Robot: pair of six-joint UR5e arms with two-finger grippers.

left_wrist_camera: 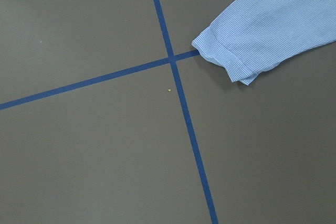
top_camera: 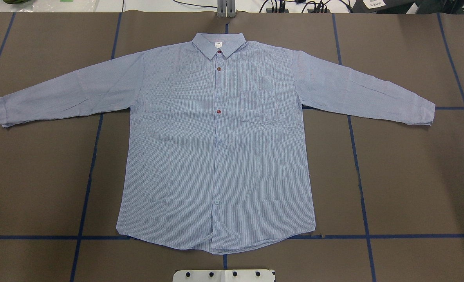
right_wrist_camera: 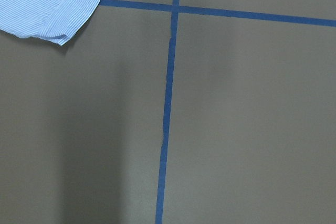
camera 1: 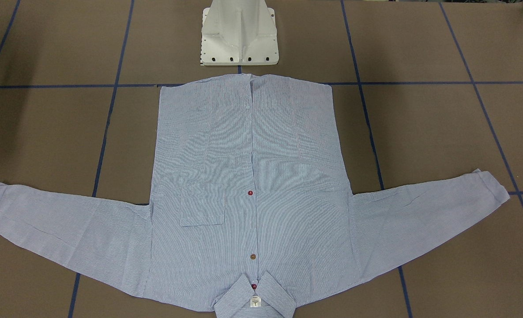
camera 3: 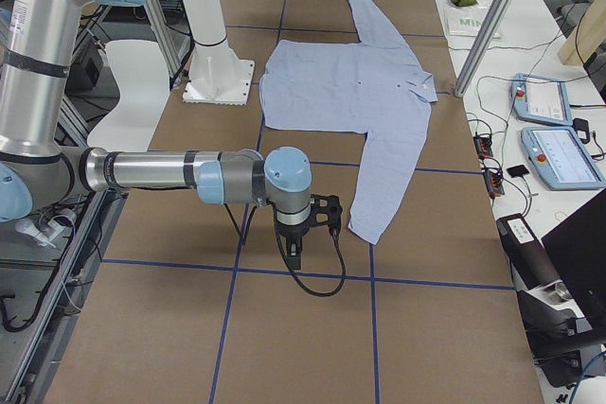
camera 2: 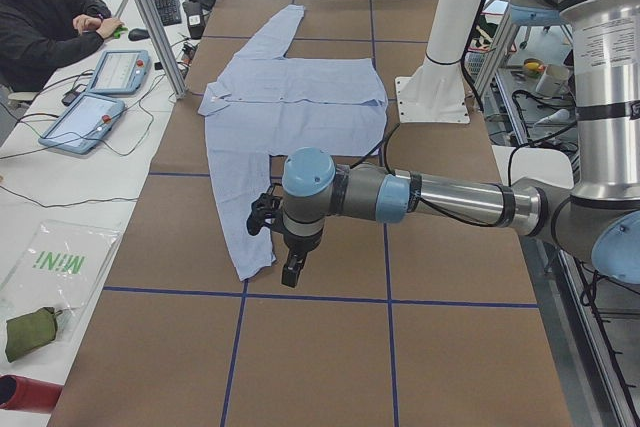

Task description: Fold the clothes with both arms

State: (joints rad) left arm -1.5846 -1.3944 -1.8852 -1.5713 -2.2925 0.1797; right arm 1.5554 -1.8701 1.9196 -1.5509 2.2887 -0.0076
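The light blue striped shirt [top_camera: 216, 137] lies flat and face up on the brown table, buttoned, both sleeves spread out sideways, its collar [top_camera: 219, 45] on the side far from the robot. My left gripper [camera 2: 290, 272] hangs over the table just beside the end of one sleeve [camera 2: 245, 262]; I cannot tell if it is open or shut. My right gripper [camera 3: 295, 251] hangs likewise beside the other sleeve's cuff [camera 3: 365, 229], its state also unclear. Each wrist view shows only a cuff [left_wrist_camera: 231, 59] [right_wrist_camera: 63, 9] on bare table, and no fingers.
The white pedestal base [camera 1: 239, 35] stands just behind the shirt's hem. Blue tape lines [top_camera: 359, 176] grid the table. A person [camera 2: 40, 27] sits at a side desk with control tablets [camera 2: 85, 122]; more tablets [camera 3: 559, 153] lie on the other side.
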